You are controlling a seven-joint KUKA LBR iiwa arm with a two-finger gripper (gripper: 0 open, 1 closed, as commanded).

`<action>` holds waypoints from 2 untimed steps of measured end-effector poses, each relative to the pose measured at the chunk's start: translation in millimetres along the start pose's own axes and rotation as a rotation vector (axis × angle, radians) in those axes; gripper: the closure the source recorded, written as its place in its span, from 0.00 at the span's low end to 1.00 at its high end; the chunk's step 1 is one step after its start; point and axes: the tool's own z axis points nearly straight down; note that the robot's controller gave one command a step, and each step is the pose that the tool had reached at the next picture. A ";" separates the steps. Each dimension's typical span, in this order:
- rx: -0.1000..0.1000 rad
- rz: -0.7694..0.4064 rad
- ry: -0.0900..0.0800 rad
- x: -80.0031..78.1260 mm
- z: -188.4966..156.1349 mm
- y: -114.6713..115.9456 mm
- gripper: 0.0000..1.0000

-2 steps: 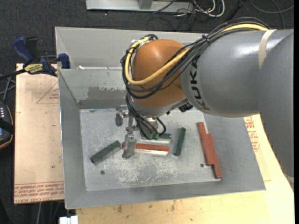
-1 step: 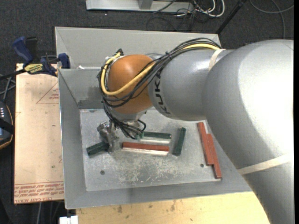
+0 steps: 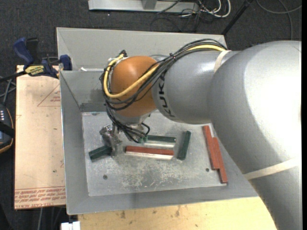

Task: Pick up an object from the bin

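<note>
A short dark green block lies flat on the floor of the grey metal bin, in the left part of the floor, its long side running from lower left to upper right. The metal end of the robot's tool comes down right at the block's right end and appears to touch it or stand just above it. Whether the jaws are wide or narrow cannot be told, nor whether the block sits between them.

Just to the right of that end lies a long red bar with a pale lower edge, flat and nearly level across the floor. Above it and close by is a dark green flat strip, partly tucked under the tool. A second dark green block lies tilted at the right ends of both, touching or nearly touching the red bar. Well apart, by the bin's right wall, two long red-brown bars run side by side down the floor at a slant.

Over the tool sits the rounded orange cover of the wrist, with black and yellow cables looped round it. The thick silver arm reaches in from the right.
</note>
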 end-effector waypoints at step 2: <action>0.002 0.009 -0.011 -18.3 -217.5 -6.0 1.00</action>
